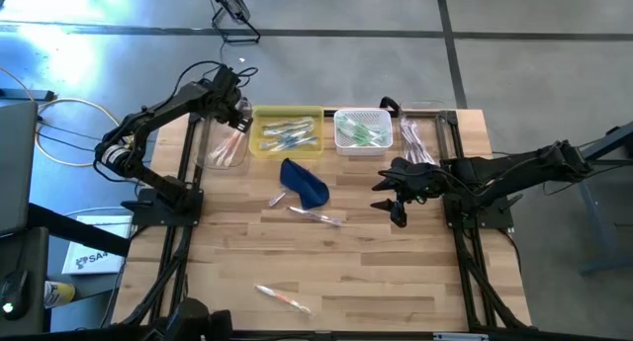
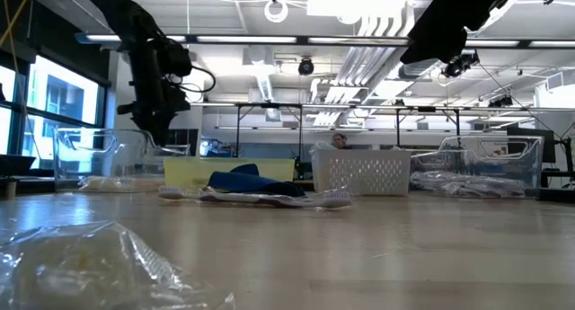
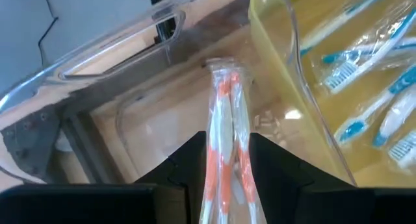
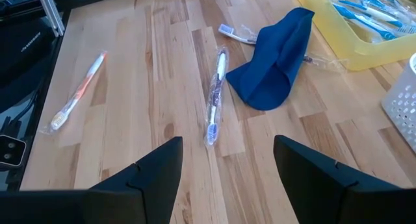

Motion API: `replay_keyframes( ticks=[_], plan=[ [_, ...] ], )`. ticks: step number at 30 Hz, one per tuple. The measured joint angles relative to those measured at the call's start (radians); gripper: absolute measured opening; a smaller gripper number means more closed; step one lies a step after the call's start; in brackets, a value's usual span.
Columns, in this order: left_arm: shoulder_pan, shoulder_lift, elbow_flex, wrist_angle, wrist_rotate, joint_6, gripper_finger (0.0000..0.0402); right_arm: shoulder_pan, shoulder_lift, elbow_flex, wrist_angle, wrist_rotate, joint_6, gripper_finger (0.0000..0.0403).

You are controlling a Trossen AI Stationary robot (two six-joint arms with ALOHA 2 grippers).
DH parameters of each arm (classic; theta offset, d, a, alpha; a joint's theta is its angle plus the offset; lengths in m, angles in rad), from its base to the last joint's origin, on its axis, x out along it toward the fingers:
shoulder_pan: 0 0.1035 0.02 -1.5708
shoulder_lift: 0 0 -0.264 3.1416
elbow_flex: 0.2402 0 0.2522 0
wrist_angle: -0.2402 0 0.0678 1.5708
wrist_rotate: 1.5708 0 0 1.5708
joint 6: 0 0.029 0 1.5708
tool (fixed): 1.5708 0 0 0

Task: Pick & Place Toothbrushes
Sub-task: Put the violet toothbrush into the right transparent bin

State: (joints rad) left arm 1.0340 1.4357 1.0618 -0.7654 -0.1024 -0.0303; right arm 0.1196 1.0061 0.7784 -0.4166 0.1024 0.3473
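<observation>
High view: the left gripper [image 1: 234, 122] is positioned over the clear bin [image 1: 220, 155], the right gripper [image 1: 391, 196] over the desk [image 1: 376, 272]. Left wrist view: an orange toothbrush [image 3: 224, 130] is seen between parted fingers; grip cannot be told. Right wrist view: fingers spread wide, a blue toothbrush [image 4: 215, 94] beside the blue pouch [image 4: 276, 58]

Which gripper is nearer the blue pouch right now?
Right. The right gripper hovers just beside the blue pouch; the left gripper is farther off, over the clear bin.

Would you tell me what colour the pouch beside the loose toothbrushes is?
Dark blue pouch; clearest in the right wrist view.
</observation>
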Motion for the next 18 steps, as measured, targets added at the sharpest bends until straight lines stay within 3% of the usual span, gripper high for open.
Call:
replay_keyframes(
  ticks=[18],
  plan=[
    [0.000, 0.000, 0.000, 0.009, -0.003, 0.000, 0.0113, 0.000, 0.000, 0.000, 0.001, 0.000, 0.049, 0.0234]
  ],
)
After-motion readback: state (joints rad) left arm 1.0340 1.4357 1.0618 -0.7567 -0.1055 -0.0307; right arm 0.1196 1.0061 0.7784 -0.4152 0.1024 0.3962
